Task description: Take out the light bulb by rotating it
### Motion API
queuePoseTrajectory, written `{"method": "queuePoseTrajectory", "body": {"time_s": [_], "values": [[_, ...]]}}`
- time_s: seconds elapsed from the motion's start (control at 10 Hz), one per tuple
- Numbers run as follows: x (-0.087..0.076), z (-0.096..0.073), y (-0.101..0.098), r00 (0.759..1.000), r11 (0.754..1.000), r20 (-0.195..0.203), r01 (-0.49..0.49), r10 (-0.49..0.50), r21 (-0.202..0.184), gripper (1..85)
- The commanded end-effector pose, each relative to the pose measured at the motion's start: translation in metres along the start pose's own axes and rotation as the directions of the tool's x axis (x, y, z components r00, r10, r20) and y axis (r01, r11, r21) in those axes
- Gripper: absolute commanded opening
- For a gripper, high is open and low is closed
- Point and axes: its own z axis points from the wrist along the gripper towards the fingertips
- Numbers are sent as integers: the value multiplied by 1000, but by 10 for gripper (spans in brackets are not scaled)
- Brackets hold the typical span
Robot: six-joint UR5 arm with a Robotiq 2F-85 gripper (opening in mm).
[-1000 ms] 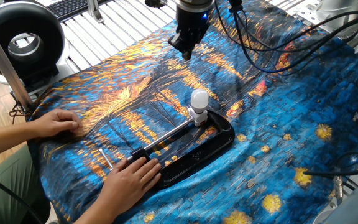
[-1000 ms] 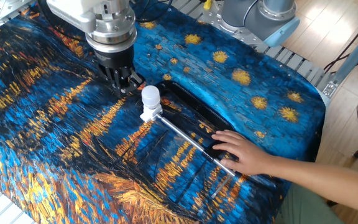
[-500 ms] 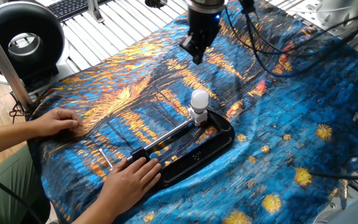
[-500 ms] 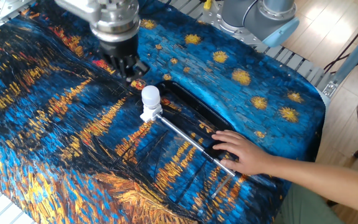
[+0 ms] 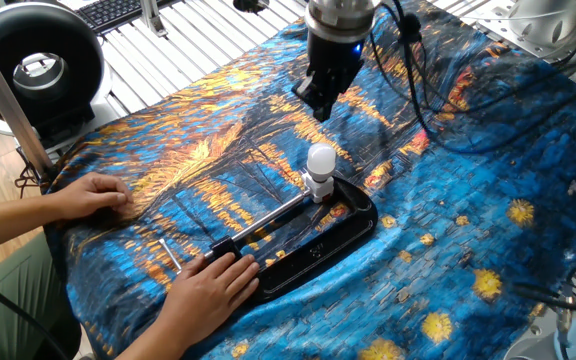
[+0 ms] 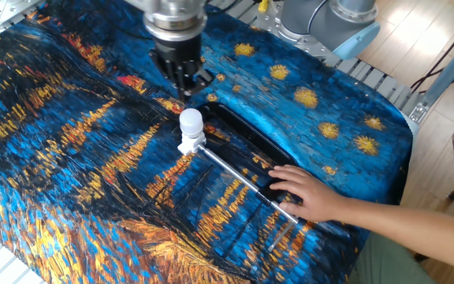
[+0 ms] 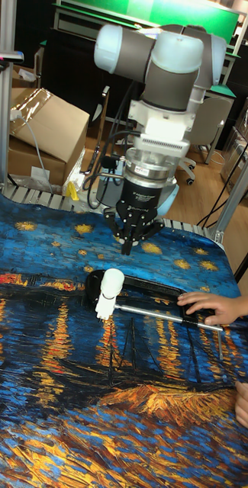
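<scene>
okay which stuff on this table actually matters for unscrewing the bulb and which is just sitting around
Part of the job:
light bulb, upright in its white socket
gripper, above the bulb, not touching it
black clamp frame holding the fixture
metal rod
person's hand steadying the clamp

Just lying about:
painted cloth
black fan
keyboard

The grey-and-silver UR5 arm (image 7: pixel 165 69) has pale blue caps on its rounded joints. Below sits a white block, then a ribbed silver cylindrical wrist (image 6: pixel 173 16). The black three-finger gripper (image 7: pixel 130 232) hangs beneath it, with black cables (image 5: pixel 408 70) looping off at about 3 o'clock.
</scene>
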Motion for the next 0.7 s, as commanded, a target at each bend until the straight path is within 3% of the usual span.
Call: {"method": "queuePoseTrajectory", "body": {"time_s": [0.0, 0.1, 0.4, 0.5, 0.6], "values": [[8, 1, 11, 1000, 1000, 8, 27, -27, -2, 133], [9, 1, 13, 998, 997, 6, 70, -70, -12, 140], [17, 0, 23, 976, 975, -13, 216, -217, -54, 277], [15, 0, 24, 977, 976, -5, 211, -212, -57, 307], [10, 0, 18, 975, 975, 6, 222, -222, -30, 313]]}}
